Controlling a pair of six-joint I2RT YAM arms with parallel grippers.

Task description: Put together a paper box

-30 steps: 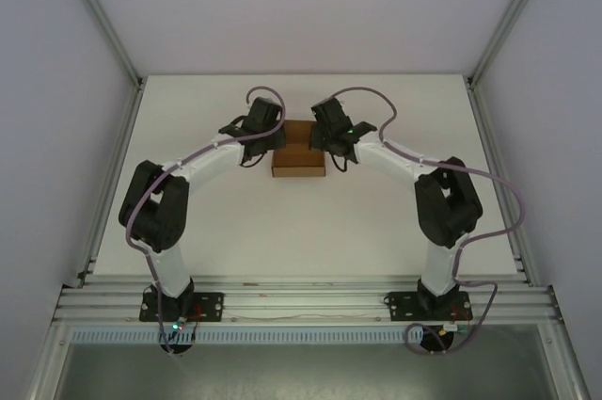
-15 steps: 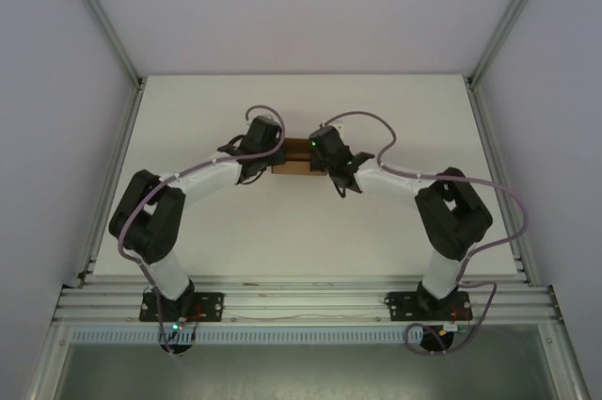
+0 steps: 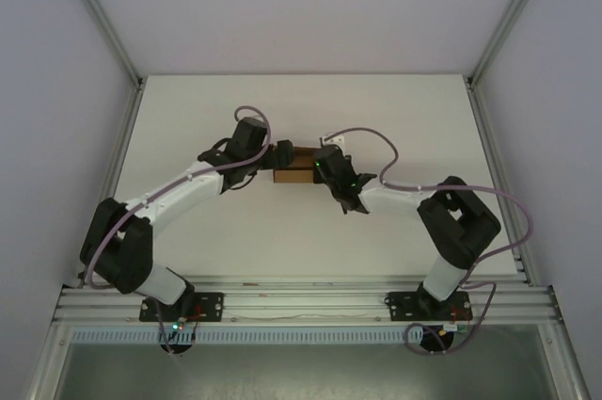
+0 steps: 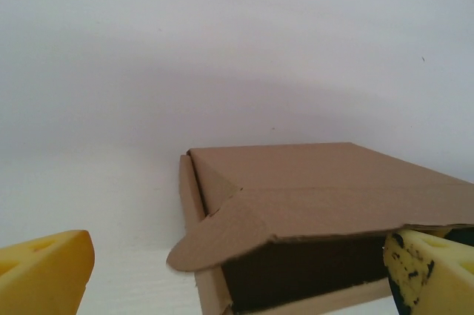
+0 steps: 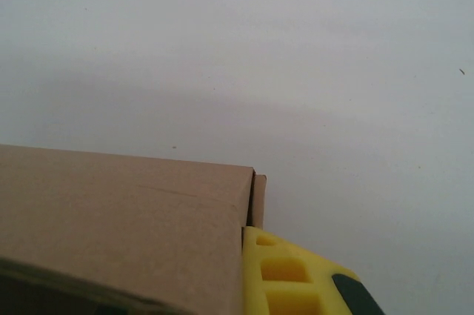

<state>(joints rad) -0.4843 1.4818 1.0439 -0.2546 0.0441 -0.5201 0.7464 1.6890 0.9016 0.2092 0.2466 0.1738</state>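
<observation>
The paper box (image 3: 295, 172) is a small brown cardboard box in the middle of the white table, between my two grippers. In the left wrist view the box (image 4: 318, 189) has its lid lying low with a dark gap under the front edge, and a rounded tab (image 4: 215, 244) sticks out at its left corner. My left gripper (image 3: 282, 151) is at the box's left end, open, with its yellow fingers (image 4: 44, 270) wide apart and nothing between them. My right gripper (image 3: 324, 163) is at the right end, shut. Its one visible yellow finger (image 5: 296, 278) lies against the cardboard (image 5: 126, 219), which hides the other.
The white table (image 3: 188, 118) extends all round the box. Grey walls and aluminium posts (image 3: 103, 24) close in the cell on three sides. A metal rail (image 3: 301, 292) carries both arm bases along the near edge.
My left gripper has gone from shut to wide open and moved to the box's left end as its arm stretched out. The right gripper moved nearer and lower. The box looks flatter.
</observation>
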